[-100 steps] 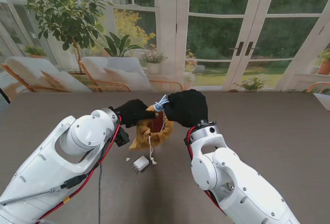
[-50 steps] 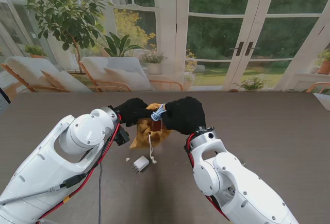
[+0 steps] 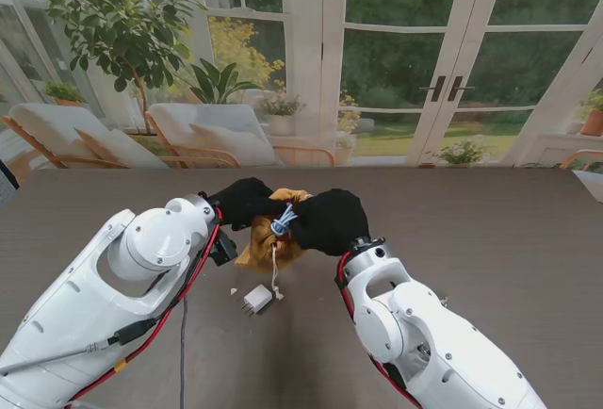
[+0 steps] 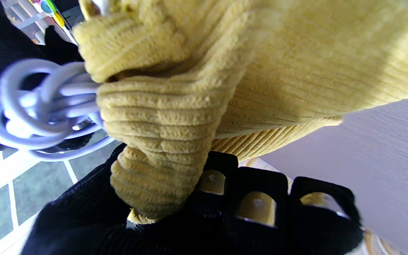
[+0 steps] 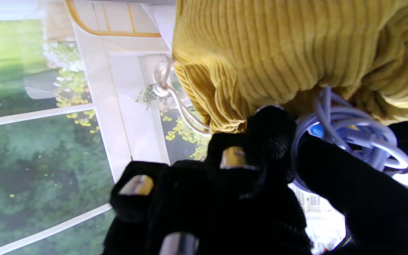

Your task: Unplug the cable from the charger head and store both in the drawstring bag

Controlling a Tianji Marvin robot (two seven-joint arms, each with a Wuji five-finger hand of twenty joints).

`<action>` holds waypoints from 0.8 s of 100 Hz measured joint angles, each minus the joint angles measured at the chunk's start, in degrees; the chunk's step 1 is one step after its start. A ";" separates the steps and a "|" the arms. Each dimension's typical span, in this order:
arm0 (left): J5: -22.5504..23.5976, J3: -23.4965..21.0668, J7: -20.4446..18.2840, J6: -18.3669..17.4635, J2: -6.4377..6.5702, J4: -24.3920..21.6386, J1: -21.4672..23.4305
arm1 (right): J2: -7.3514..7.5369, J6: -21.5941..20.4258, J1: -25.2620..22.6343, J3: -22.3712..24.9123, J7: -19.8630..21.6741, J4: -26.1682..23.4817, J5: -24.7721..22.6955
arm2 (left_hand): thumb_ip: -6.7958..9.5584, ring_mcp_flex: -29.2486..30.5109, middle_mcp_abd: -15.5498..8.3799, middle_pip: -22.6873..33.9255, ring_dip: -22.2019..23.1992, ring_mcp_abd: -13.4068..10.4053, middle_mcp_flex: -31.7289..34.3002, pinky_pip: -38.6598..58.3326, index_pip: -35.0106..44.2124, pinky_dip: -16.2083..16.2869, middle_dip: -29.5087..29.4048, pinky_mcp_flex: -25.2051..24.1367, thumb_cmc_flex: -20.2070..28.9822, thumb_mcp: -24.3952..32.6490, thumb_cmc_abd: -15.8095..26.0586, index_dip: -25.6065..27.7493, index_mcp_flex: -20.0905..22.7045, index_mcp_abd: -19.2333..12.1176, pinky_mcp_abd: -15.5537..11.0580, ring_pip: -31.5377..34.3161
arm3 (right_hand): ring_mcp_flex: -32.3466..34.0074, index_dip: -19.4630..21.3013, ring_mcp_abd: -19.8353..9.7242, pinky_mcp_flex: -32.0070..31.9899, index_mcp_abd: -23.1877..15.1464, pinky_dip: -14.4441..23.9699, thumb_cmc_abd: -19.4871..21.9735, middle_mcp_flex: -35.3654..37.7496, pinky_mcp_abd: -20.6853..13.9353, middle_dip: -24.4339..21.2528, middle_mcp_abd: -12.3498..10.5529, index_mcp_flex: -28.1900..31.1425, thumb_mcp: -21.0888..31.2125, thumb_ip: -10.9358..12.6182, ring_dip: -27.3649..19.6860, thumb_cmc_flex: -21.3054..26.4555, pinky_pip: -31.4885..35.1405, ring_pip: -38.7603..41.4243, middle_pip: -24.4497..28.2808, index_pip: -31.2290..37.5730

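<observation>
Stand view: right hand (image 3: pixel 330 221) clamps coiled cable (image 3: pixel 282 223) at bag (image 3: pixel 268 245) mouth; left hand (image 3: pixel 243 204) grips bag rim.

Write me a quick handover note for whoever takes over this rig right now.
Left robot hand: shut on the mustard corduroy drawstring bag, gripping its rim.
Right robot hand: shut on the coiled white cable, pressing it at the bag's mouth.
White charger head: on the table, nearer to me than the bag.
Done: cable unplugged.
Left: finish seating the cable, bag the charger head.
</observation>
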 measured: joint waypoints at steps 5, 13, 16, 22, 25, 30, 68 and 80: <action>-0.02 -0.09 -0.10 -0.15 0.02 -0.21 0.14 | 0.02 0.52 0.17 -0.10 0.76 -0.10 0.03 | 0.00 0.00 0.00 0.00 0.00 0.00 0.00 0.00 0.00 0.00 0.00 0.00 0.01 0.00 0.00 0.00 -0.01 0.00 0.00 0.00 | 0.00 0.02 -0.01 0.00 -0.01 0.00 0.00 0.00 0.00 0.00 -0.01 -0.01 -0.01 0.00 0.00 0.00 0.00 0.00 0.00 0.00; -0.03 -0.12 -0.30 -0.32 0.07 -0.44 0.31 | 0.09 1.22 0.42 -0.10 2.39 -0.38 0.03 | 0.00 0.00 0.00 0.00 0.00 0.00 0.00 0.00 0.00 0.01 0.00 0.00 0.01 -0.02 0.00 0.00 -0.01 0.00 0.00 0.00 | 0.00 0.03 -0.01 0.00 -0.02 -0.01 0.00 0.00 -0.01 0.00 -0.02 -0.03 -0.05 0.00 0.00 0.00 0.00 0.00 0.00 0.00; -0.04 -0.13 -0.40 -0.36 0.09 -0.52 0.37 | 0.15 1.45 0.51 -0.09 3.15 -0.53 0.00 | 0.00 0.00 0.00 0.00 0.00 0.00 0.00 0.00 0.00 0.01 0.00 0.00 0.01 -0.02 0.00 0.00 -0.01 0.00 0.00 0.00 | 0.00 0.03 -0.02 0.00 -0.04 -0.01 0.00 0.00 -0.02 0.00 -0.02 -0.05 -0.30 0.00 0.00 0.00 0.00 0.00 0.00 0.00; -0.09 -0.15 -0.56 -0.44 0.13 -0.67 0.49 | 0.31 1.70 0.64 -0.04 4.16 -0.77 -0.22 | 0.00 0.00 0.00 0.00 0.00 0.00 0.00 0.00 0.00 0.01 0.00 0.00 0.01 -0.02 0.00 0.00 -0.01 0.00 0.00 0.00 | 0.00 0.06 -0.28 0.00 -0.10 -0.03 0.71 0.00 -0.35 0.00 -0.22 -0.60 -1.33 0.02 0.00 0.27 0.00 0.00 0.00 0.00; -0.11 -0.16 -0.67 -0.50 0.16 -0.73 0.53 | 0.40 1.80 0.71 0.00 4.57 -0.86 -0.34 | 0.01 0.00 0.00 0.00 0.00 0.00 0.00 0.00 0.01 0.02 0.00 0.00 0.01 -0.02 0.00 0.00 -0.01 0.00 0.00 0.00 | 0.00 0.09 -0.37 0.00 -0.11 -0.03 0.71 0.00 -0.43 0.00 -0.31 -0.62 -1.35 0.03 0.00 0.27 0.00 -0.01 0.00 0.00; -0.11 -0.22 -0.91 -0.62 0.21 -0.81 0.59 | 0.52 1.98 0.79 0.09 5.04 -1.01 -0.49 | 0.02 0.00 0.00 0.00 0.00 0.00 0.00 0.00 0.01 0.02 0.00 0.00 0.06 -0.02 0.01 0.00 -0.03 0.00 0.00 0.00 | 0.00 0.20 -0.44 0.00 -0.14 -0.04 0.71 0.00 -0.47 0.00 -0.38 -0.66 -1.39 0.03 0.00 0.27 0.00 -0.03 0.00 0.00; -0.06 -0.60 -1.48 -1.22 0.45 -1.54 1.22 | 1.12 2.03 1.20 0.80 7.18 -1.63 -2.00 | 0.02 0.00 0.00 0.00 0.00 0.00 0.00 0.00 0.01 0.59 0.10 0.00 0.63 -0.63 0.05 0.00 -0.08 0.00 0.00 0.00 | 0.00 -3.13 -1.75 0.00 -0.12 -1.49 0.40 -0.03 -1.97 0.00 -1.69 -3.57 -3.42 0.03 -0.48 0.48 0.00 -0.46 -0.02 0.00; -0.12 -0.75 -1.45 -1.73 0.45 -1.55 1.37 | 1.28 1.79 1.35 0.99 7.50 -1.65 -2.86 | 0.02 0.00 0.00 -0.02 0.00 0.00 0.00 0.00 0.01 0.63 0.19 -0.10 0.66 -0.64 0.06 0.00 -0.08 0.00 0.00 0.00 | 0.00 -7.61 -2.59 0.00 0.61 -1.82 -4.32 -0.04 -2.96 0.00 -2.59 -7.04 -3.91 0.02 -0.73 0.51 0.00 -1.29 -1.40 -1.07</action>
